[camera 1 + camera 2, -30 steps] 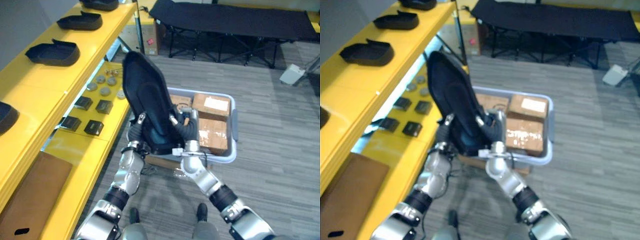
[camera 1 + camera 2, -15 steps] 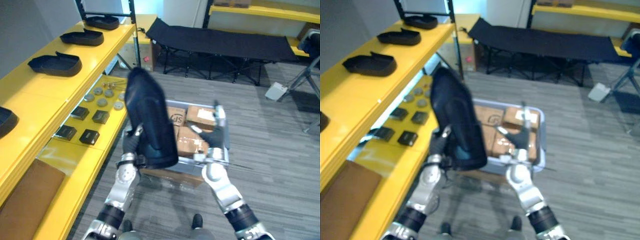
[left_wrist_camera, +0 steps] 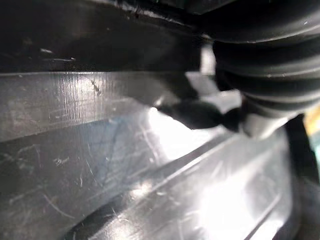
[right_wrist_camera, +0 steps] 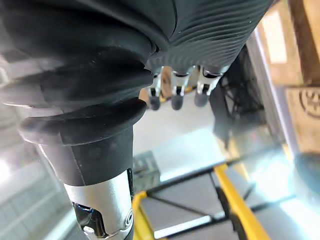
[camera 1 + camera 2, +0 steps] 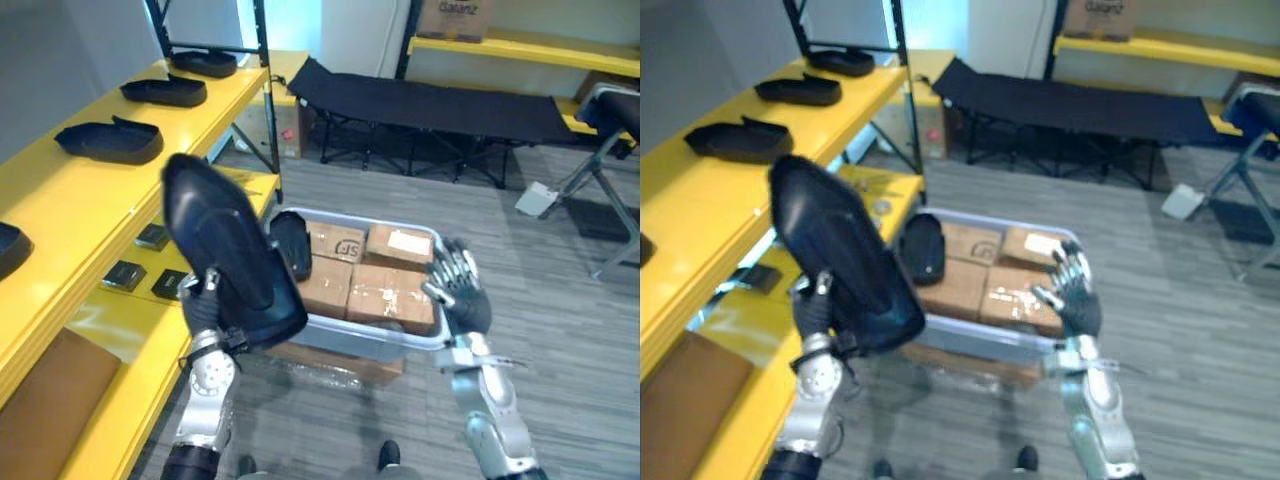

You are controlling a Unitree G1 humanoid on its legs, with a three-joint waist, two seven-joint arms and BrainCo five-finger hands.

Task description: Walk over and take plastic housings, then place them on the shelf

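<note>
Plastic housing (image 5: 232, 250) is aloft and tilted, clamped at its lower end by my left hand (image 5: 203, 310), just off the yellow shelf (image 5: 70, 205) at its front edge. I judge it is bound for the free stretch beside the shelved housings (image 5: 108, 142). My right hand (image 5: 458, 292) hangs with fingers spread over the right rim of the bin (image 5: 355, 338), carrying nothing. Most of my left fingers are hidden behind the housing. A second housing (image 5: 290, 243) lies against the bin's left wall, partly covered.

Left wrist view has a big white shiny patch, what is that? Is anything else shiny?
Left wrist view: that is light glaring off the black plastic housing gripped by the left hand, and it shows up the scratches. Left eye view: the housing has only a soft sheen, and tape on the cardboard boxes gleams beside the open right hand.
</note>
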